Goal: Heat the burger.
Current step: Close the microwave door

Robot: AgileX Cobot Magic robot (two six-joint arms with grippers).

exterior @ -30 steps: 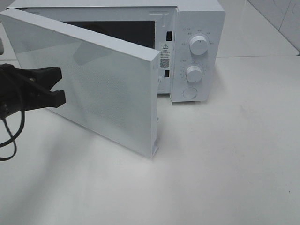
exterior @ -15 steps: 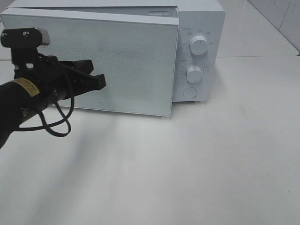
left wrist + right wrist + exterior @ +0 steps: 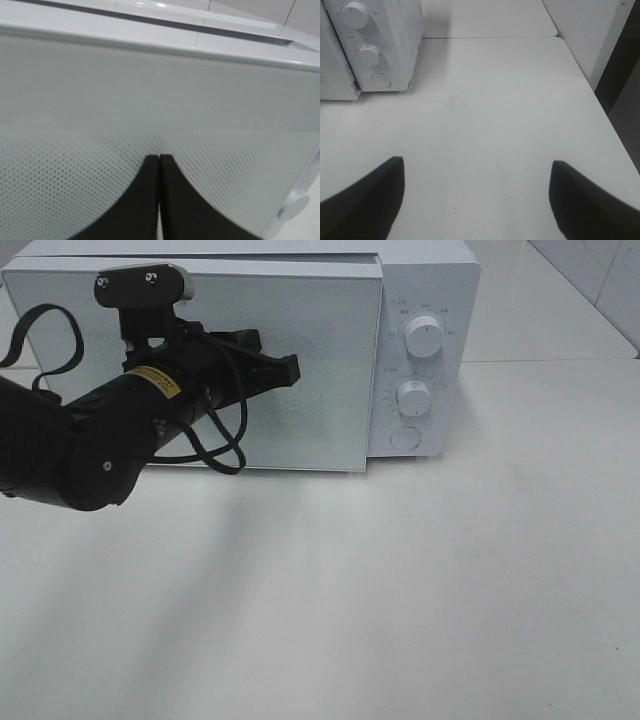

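The white microwave (image 3: pixel 425 300) stands at twelve o'clock on the table (image 3: pixel 450 590), its door (image 3: pixel 320 430) almost shut but still slightly ajar and hiding the cavity. The burger cannot be seen anywhere, so I can't tell whether it is inside. The left gripper (image 3: pixel 292 370), at about eleven o'clock, has its jaws pressed together with the tip at the door's speckled panel. The two knobs (image 3: pixel 425 337) sit at one o'clock. The right gripper (image 3: pixel 477 167) hangs spread wide over bare tabletop, holding nothing.

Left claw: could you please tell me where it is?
Exterior high view: the left claw is left of centre, at the microwave door, left of the knobs.
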